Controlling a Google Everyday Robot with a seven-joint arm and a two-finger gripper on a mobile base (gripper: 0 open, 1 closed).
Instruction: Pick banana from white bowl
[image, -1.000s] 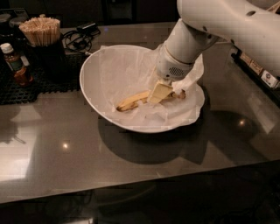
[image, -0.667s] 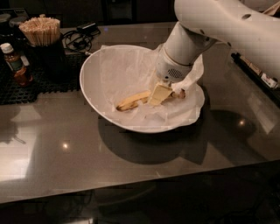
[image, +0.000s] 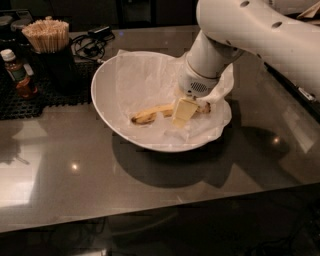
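A speckled yellow banana (image: 150, 115) lies in the paper-lined white bowl (image: 107, 102) on the table, its dark end pointing left. My gripper (image: 183, 114) reaches down into the bowl from the upper right and sits right over the banana's middle, hiding that part. A short piece of the banana shows again to the right of the gripper. The banana rests on the paper, not lifted.
A dark holder full of wooden sticks (image: 47, 37) and a small brown bottle (image: 17, 72) stand on a black mat at the back left. Black cables (image: 92, 45) lie behind the bowl. The glossy table's front edge (image: 150, 217) runs across the bottom.
The upper arm has drifted slightly left. The gripper stays over the banana, which has shifted slightly in the bowl.
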